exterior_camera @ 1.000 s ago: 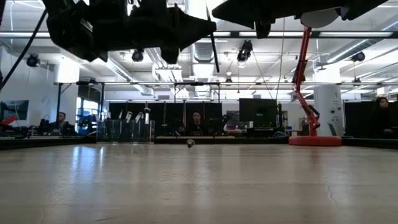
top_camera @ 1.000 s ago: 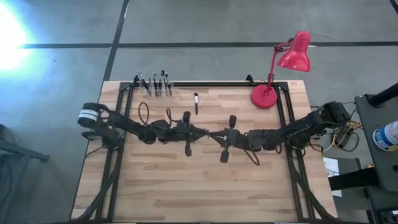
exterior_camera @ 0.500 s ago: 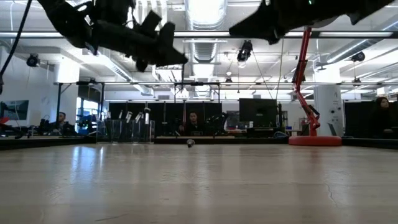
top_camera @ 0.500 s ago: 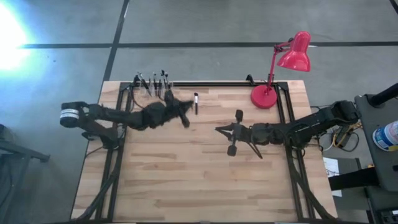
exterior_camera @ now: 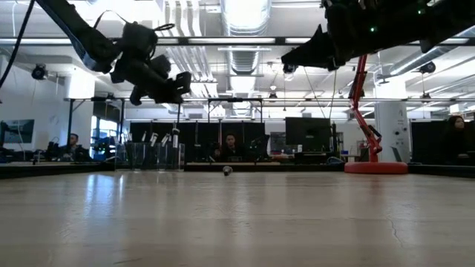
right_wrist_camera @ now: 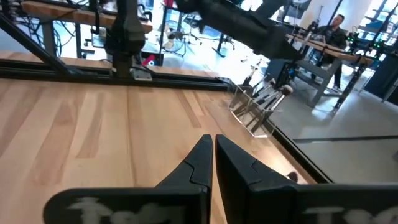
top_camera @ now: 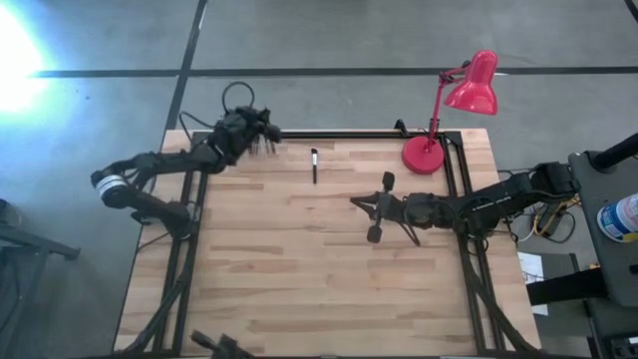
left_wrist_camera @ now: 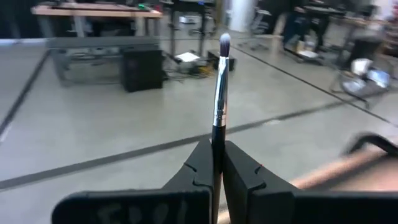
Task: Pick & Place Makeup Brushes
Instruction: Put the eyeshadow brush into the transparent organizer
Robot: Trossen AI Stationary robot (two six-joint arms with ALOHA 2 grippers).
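Observation:
My left gripper (top_camera: 263,136) hovers above the table's far left corner and is shut on one makeup brush (left_wrist_camera: 219,93), a dark handle with a silvery ferrule and a small bristle tip. Just below it stands the clear holder (exterior_camera: 152,156) with several brushes upright in it, also seen in the right wrist view as the holder (right_wrist_camera: 258,106). Another brush (top_camera: 314,165) lies flat on the wood near the far edge. My right gripper (top_camera: 356,203) hangs shut and empty over the table's middle right. My left gripper (left_wrist_camera: 217,144) pinches the brush by its dark handle (left_wrist_camera: 216,132) between the two fingers. The brush stands upright across the fingers, and its ferrule and bristle tip (left_wrist_camera: 224,42) stick out above them. It is lifted clear of the table.
A red desk lamp (top_camera: 439,150) stands at the far right corner. A black frame rail (top_camera: 339,134) runs along the far edge. Bare wood (top_camera: 299,279) spreads over the near half. People sit at desks in the room beyond the table.
My left gripper has swung from the table's middle to the far left corner, above the holder, carrying the brush with it. My right gripper has drawn back a little toward the right edge.

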